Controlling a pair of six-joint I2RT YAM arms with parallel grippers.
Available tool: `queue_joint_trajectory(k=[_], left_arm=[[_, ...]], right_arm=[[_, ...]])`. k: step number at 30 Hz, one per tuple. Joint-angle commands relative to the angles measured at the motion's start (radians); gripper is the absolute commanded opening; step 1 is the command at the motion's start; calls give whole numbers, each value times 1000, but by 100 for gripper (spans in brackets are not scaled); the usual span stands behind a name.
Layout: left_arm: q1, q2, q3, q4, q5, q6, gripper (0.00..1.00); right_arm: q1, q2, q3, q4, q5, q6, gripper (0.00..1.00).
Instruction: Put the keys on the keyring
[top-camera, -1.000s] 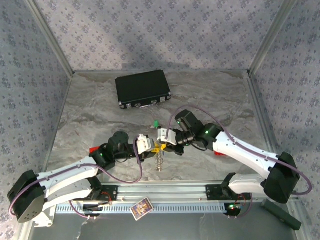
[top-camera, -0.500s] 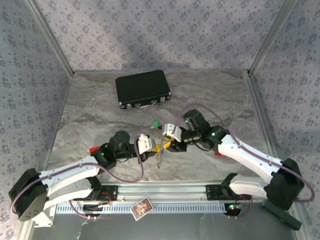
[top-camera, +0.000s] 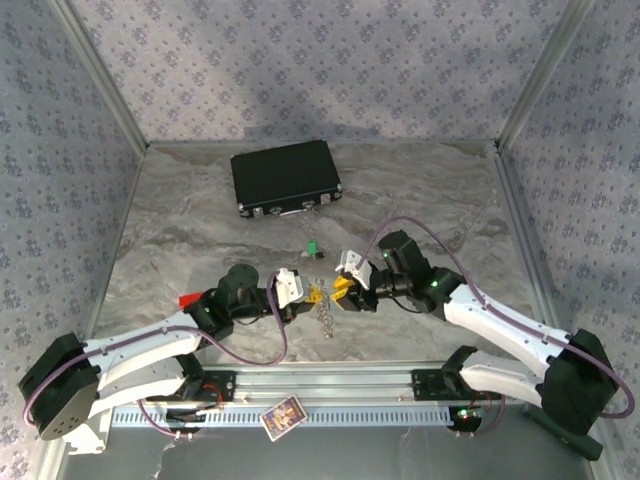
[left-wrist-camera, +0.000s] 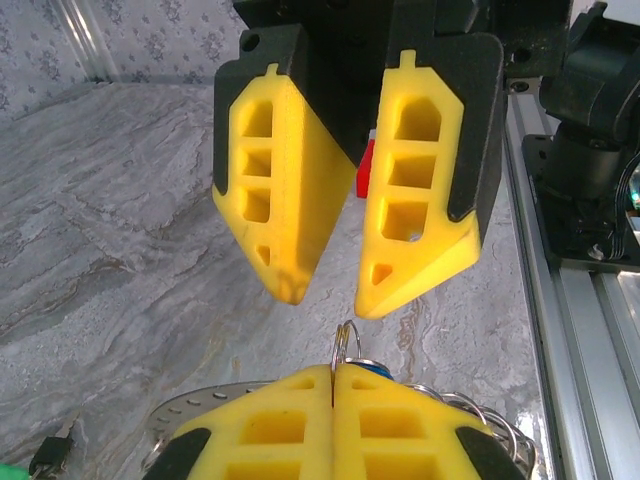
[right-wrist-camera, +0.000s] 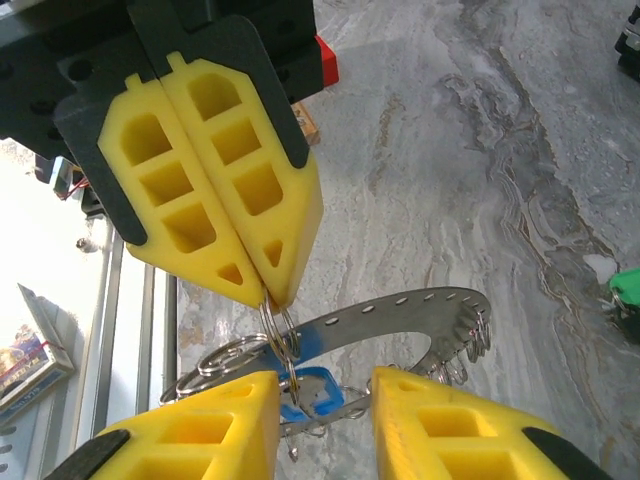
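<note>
Well in front of the black case (top-camera: 285, 178), toward the arms' bases, two robot arms meet tip to tip above the marbled table (top-camera: 430, 200). The left gripper (right-wrist-camera: 268, 292) is clenched on the keyring (right-wrist-camera: 400, 315). Its yellow fingers (right-wrist-camera: 230, 190) press flat together and pinch a small wire loop at the ring's top, and the toothed silvery arc curves away beneath. The right gripper (left-wrist-camera: 330, 300) faces it, just on the side farther from the case's left end, and is released: its fingers (left-wrist-camera: 410, 180) stand apart with a clear gap and hold nothing.

The blue key (right-wrist-camera: 312, 388) sits against the keyring right under the pinched loop. Whether it is threaded onto the ring cannot be told. The green key (top-camera: 313, 250) lies on the table between the case and the grippers, apart from the keyring.

A red block (top-camera: 187, 299) rests in front of the case and to its left, beside the left arm. A small printed card (top-camera: 283, 416) lies on the metal rail at the table's near edge, the spot farthest from the case.
</note>
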Motion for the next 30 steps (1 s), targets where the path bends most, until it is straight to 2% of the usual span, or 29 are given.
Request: queue_joint_trajectory(k=[1, 7, 12, 18, 30], left_arm=[[-5, -1, -2, 64, 19, -16, 0], [-5, 1, -2, 65, 18, -13, 0], [-5, 3, -2, 64, 19, -10, 0], [-5, 2, -3, 69, 18, -12, 0], [-6, 8, -2, 79, 26, -9, 0]], right_arm=[[9, 16, -1, 21, -29, 22, 26], [11, 31, 5, -3, -50, 9, 23], [11, 39, 17, -38, -58, 0, 14], [10, 36, 25, -77, -34, -14, 9], [14, 60, 29, -51, -43, -8, 0]])
